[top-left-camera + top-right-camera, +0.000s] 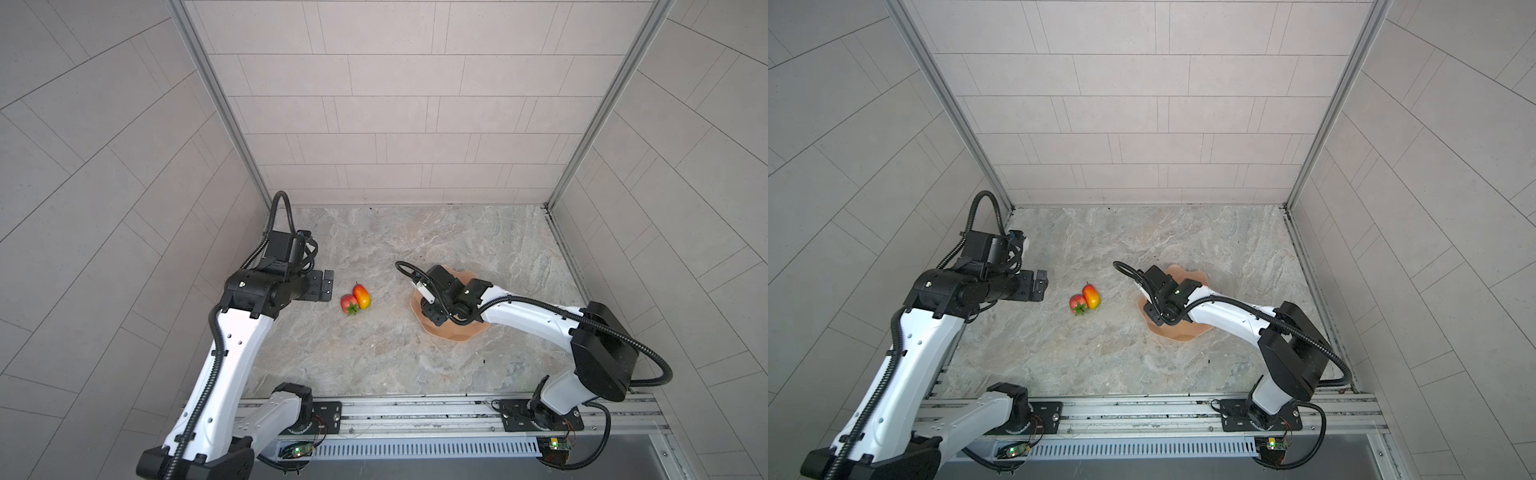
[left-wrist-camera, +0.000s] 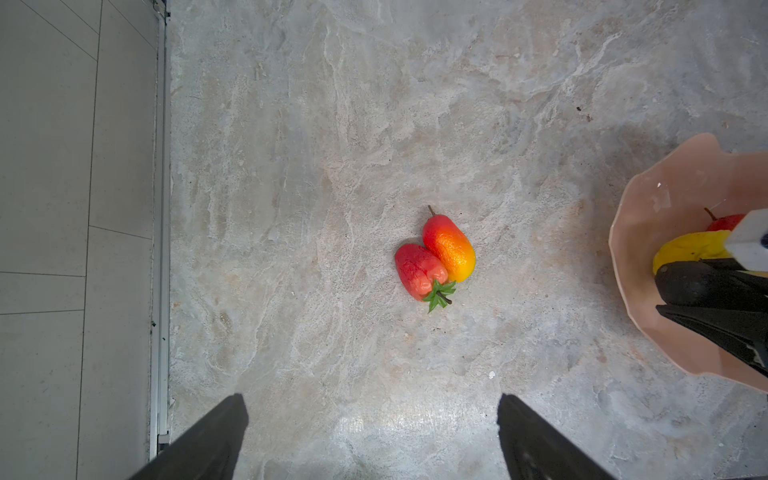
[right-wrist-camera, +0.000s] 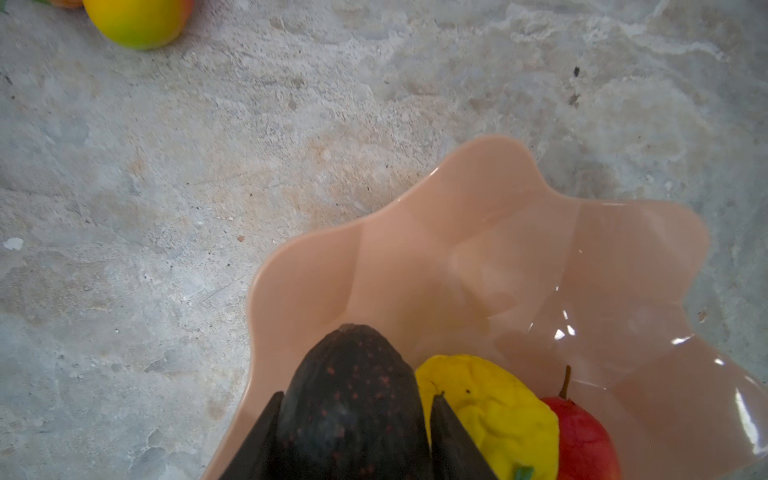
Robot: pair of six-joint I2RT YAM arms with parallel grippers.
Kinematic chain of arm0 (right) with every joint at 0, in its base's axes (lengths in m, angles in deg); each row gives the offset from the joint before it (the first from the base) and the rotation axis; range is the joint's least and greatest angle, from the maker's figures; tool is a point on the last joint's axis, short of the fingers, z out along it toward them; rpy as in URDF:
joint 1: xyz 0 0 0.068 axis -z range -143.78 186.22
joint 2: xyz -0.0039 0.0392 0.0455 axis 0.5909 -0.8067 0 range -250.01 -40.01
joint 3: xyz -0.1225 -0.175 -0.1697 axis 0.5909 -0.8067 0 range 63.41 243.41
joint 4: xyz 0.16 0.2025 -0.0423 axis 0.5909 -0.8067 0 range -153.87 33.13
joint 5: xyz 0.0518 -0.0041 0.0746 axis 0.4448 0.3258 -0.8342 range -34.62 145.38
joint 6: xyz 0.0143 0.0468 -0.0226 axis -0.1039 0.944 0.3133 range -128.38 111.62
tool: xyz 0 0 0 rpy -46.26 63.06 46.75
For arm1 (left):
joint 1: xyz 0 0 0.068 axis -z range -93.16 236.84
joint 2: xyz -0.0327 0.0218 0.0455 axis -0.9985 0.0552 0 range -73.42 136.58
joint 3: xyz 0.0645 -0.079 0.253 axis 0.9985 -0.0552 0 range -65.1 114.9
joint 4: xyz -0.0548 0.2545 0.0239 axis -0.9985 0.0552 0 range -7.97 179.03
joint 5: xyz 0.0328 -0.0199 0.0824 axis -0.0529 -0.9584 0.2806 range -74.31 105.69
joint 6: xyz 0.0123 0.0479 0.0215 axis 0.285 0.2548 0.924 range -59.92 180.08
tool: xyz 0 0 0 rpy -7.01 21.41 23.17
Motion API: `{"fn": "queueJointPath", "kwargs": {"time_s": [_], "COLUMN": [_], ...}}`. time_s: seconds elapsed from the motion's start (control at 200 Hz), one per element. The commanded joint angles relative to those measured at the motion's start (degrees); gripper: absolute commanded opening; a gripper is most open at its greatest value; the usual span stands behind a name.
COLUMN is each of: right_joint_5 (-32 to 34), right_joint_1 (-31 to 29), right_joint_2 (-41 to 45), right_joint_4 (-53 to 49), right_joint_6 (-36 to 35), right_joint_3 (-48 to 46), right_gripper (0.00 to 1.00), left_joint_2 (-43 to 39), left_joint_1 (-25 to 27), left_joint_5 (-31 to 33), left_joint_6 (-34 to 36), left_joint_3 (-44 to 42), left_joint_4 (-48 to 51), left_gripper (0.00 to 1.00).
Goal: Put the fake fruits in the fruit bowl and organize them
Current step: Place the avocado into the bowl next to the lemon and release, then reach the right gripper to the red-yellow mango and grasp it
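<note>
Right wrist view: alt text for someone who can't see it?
The right claw grips a black avocado just inside the wavy-rimmed peach bowl, beside a bumpy yellow fruit and a red mango. A second mango lies outside on the marble table.

Marble table (image 1: 374, 357) bears strawberry (image 1: 348, 303), mango (image 1: 363, 296), fruit bowl (image 1: 451, 333).

Bright, even, diffuse light falls from overhead. In both top views the grey marbled stone worktop (image 1: 374, 357) shows only faint, soft shadows, and the wall tile lines run straight to the 9 and 3 o'clock edges. The left wrist view shows a pale glare patch on it. In the right wrist view the glossy peach-pink scalloped bowl (image 3: 478, 257) carries white glints. The black speckled oval avocado (image 3: 353, 399) and dark fingers (image 3: 455, 449) look soft, out of focus.
</note>
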Motion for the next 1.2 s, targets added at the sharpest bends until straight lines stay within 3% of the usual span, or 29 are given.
{"fn": "queueJointPath", "kwargs": {"time_s": [0.0, 0.16, 0.516, 0.611, 0.691, 0.781, 0.846, 1.196], "right_joint_5": [0.86, 0.95, 0.75, -1.01, -3.41, -5.53, -5.99, -8.07], "right_joint_1": [0.01, 0.01, -0.08, -0.33, -1.14, -3.35, -5.23, -7.64], "right_joint_2": [-1.38, -2.22, 1.56, 2.04, 0.88, -2.66, -6.52, -31.38], "right_joint_4": [1.10, 1.00, -1.90, -3.17, -3.20, -2.35, -2.11, -1.85], "right_joint_6": [0.57, 0.57, -0.40, -1.50, -2.02, -2.58, -2.97, 0.48], "right_joint_3": [0.29, 0.33, 2.95, 6.18, 9.40, 13.73, 17.51, 43.35], "right_gripper": [0.50, 0.56, 0.58, 0.64, 0.79, 0.94, 0.99, 1.00], "left_joint_2": [-0.83, -0.66, -0.56, -0.34, -0.31, -0.31, -0.39, -1.78], "left_joint_1": [-0.07, -0.02, -0.07, -0.01, -0.08, -0.03, 0.00, -0.03], "left_joint_5": [-0.14, 0.01, 0.27, 0.25, 0.17, 0.01, 0.05, 1.76], "left_joint_6": [0.53, 0.60, 0.70, 0.68, 0.47, 0.35, 0.19, 0.86], "left_joint_3": [0.34, -0.16, -0.50, -0.69, -0.82, -1.04, -1.13, -1.17], "left_joint_4": [0.58, 0.58, 0.40, 0.16, -0.02, -0.21, -0.21, 1.11], "left_gripper": [1.00, 1.00, 1.00, 1.00, 1.00, 1.00, 1.00, 1.00]}}
